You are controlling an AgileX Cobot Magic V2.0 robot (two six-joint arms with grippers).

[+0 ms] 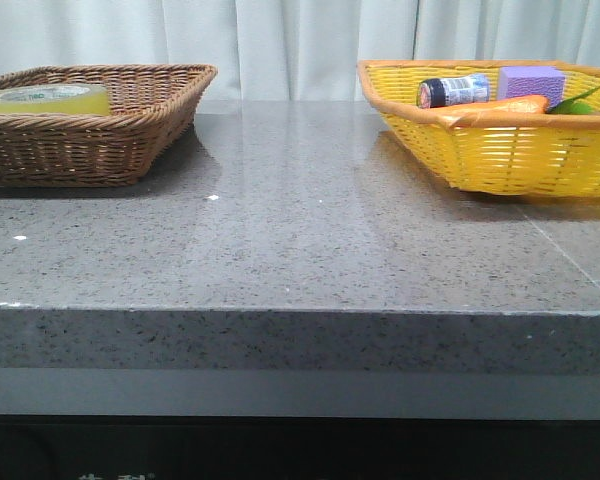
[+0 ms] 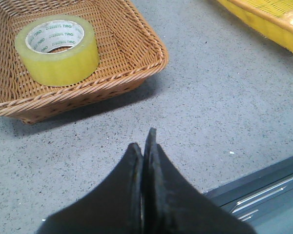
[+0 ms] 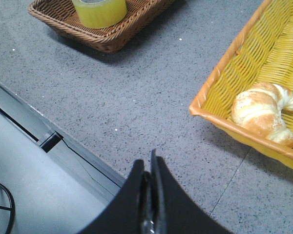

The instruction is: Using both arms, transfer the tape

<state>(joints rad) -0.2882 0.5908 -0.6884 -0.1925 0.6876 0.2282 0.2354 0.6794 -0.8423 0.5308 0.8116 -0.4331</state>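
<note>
Wicker: 2 baskets. Brown basket (image 1: 130, 125) far left holds 1 tape (image 2: 57, 48), lying flat. Yellow basket (image 1: 500, 150) far right holds 1 bottle (image 1: 454, 91), 1 purple block (image 1: 531, 81), 1 carrot (image 1: 500, 107), 1 croissant (image 3: 262, 113). Grey stone table (image 1: 300, 230) bare btwn them, near edge open. Left gripper (image 2: 144, 141) & right gripper (image 3: 150, 163): fingers pressed together, holding nothing.

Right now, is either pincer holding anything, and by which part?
Nothing held. Left pincer and right pincer are both shut and empty above the table; the tape sits untouched in the brown basket.

Curtained lab, stone-topped table (image 1: 300, 250)
</note>
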